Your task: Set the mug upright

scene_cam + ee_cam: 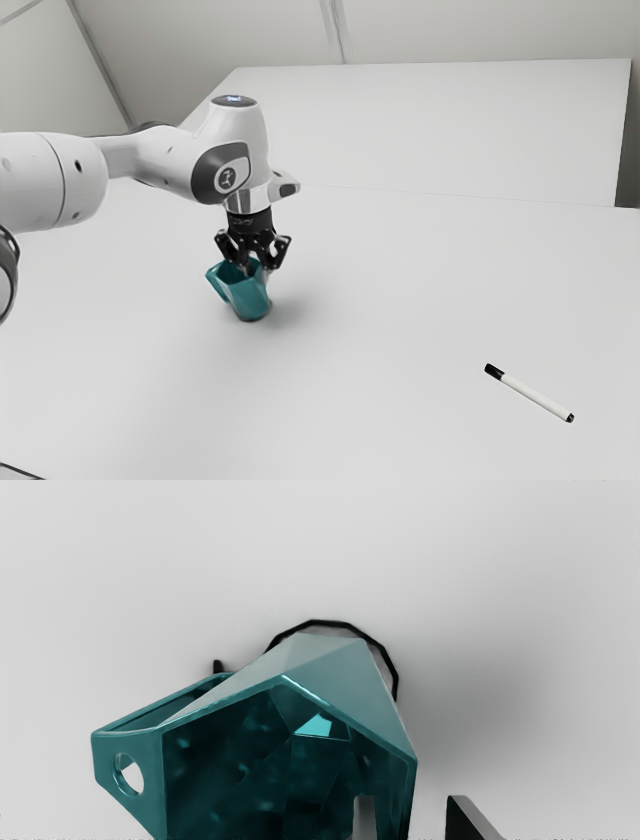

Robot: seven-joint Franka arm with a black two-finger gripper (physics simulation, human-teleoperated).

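Note:
The black gripper (pixel 256 268) points down over the teal mug (pixel 246 296), which stands near upright with a slight tilt, its base low and its opening toward the hand. Its handle (pixel 218 284) faces the exterior view's left. In the wrist view the faceted mug (pixel 330 670) shows its dark inside and the handle with a round hole. The gripper (pixel 410 805) is open there: one finger reaches inside the mug's opening, the other stands outside the wall, with a gap between that outer finger and the wall.
A white marker with black ends (pixel 536 397) lies on the white table (pixel 380 400), toward the exterior view's lower right. Behind, another white surface (pixel 430 130) reaches to the wall.

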